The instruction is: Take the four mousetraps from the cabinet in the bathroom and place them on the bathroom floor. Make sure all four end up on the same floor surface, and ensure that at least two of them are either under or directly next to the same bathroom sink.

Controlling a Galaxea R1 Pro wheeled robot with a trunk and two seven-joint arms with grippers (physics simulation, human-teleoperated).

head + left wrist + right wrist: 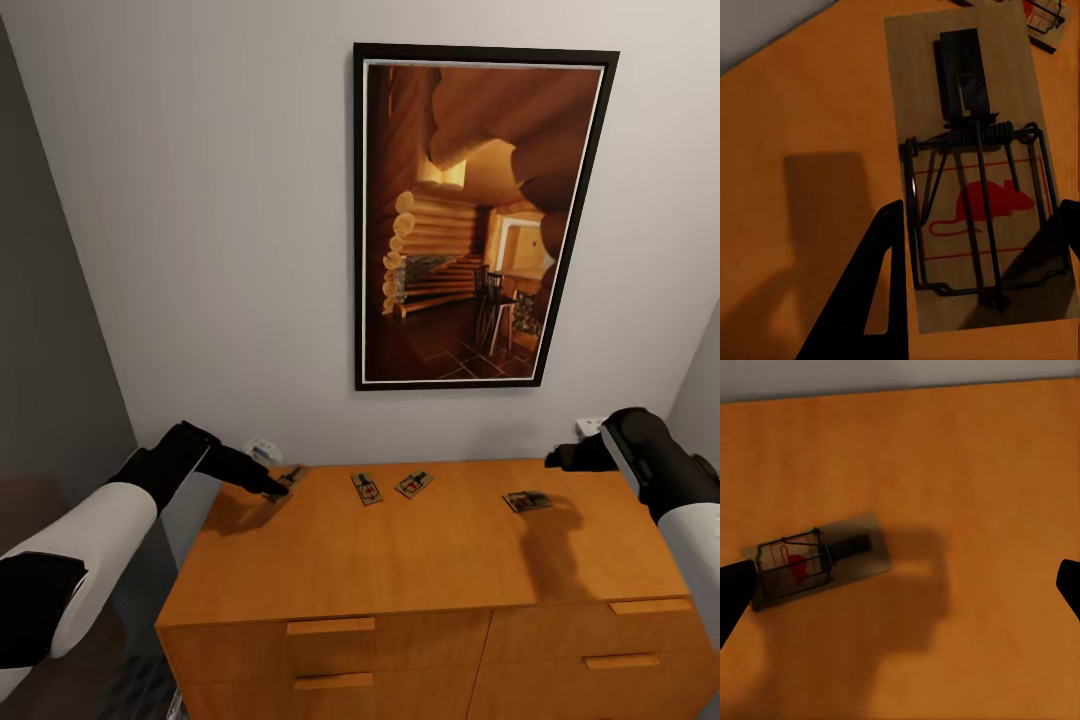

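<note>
Three of the four mousetraps lie on the flat top of the orange-brown cabinet (430, 560). The leftmost mousetrap (291, 477) (975, 172) is held just above the top near the back left corner. My left gripper (274, 488) (979, 206) is closed across it, one dark finger (874, 292) against each long edge. Two more mousetraps (367, 488) (414, 484) sit side by side in the middle. The fourth mousetrap (527, 501) (814, 561) lies to the right, with my right gripper (556, 460) (904, 585) open above and behind it, touching nothing.
The cabinet stands against a white wall under a large framed picture (480, 215). Drawer fronts with bar handles (330, 626) face me. A grey wall (50, 380) closes in on the left and a white socket (262, 449) sits behind the left gripper.
</note>
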